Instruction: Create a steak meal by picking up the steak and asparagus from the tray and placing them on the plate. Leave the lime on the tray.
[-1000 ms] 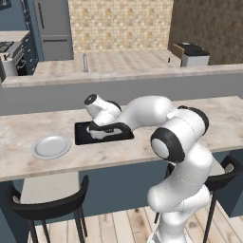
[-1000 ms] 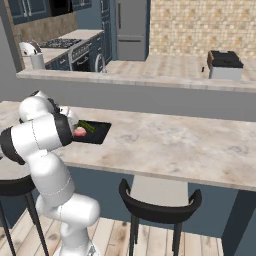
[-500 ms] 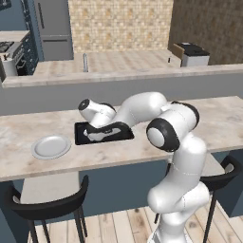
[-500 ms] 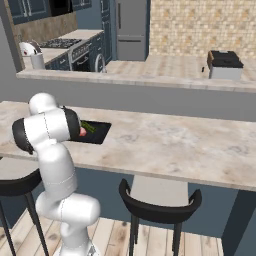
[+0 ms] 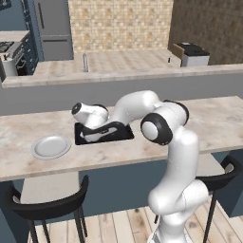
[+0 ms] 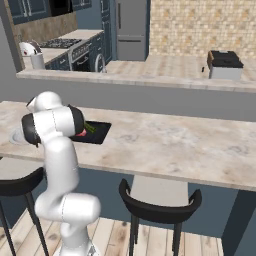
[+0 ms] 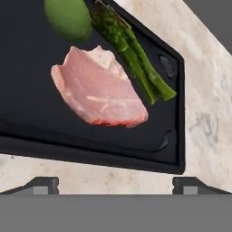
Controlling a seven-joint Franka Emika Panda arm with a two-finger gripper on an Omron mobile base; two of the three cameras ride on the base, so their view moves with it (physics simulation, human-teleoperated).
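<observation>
1. Plate [image 5: 51, 146] comes first on my left base view: round, pale grey, flat on the marble counter [image 5: 218, 118], nothing on it, near the tray's left side but apart from it.
2. Next I see the black tray [image 5: 127, 133] on the same counter, with the arm's wrist and hand hanging low over it and covering most of its surface from this side.
3. On the hand view I read the tray [image 7: 27, 113] from left to right. The lime [image 7: 69, 18] sits at the upper left, cut off by the frame edge.
4. The steak [image 7: 99, 88] lies flat near the middle of the tray, pink with a paler fatty edge, just below the lime.
5. The asparagus [image 7: 131, 56] lies as a small bunch along the steak's upper right side, slanting down toward the tray's right rim, its upper end just beside the lime.
6. The gripper [image 7: 115, 185] shows its two dark fingertips at the bottom of the hand view, set wide apart with nothing between them, so I read it as open, above the counter strip just outside the tray's near rim.
7. From the right base view I see a bit of red steak [image 6: 81, 133] and green asparagus [image 6: 91, 127] on the tray [image 6: 99, 134], right of the arm.
</observation>
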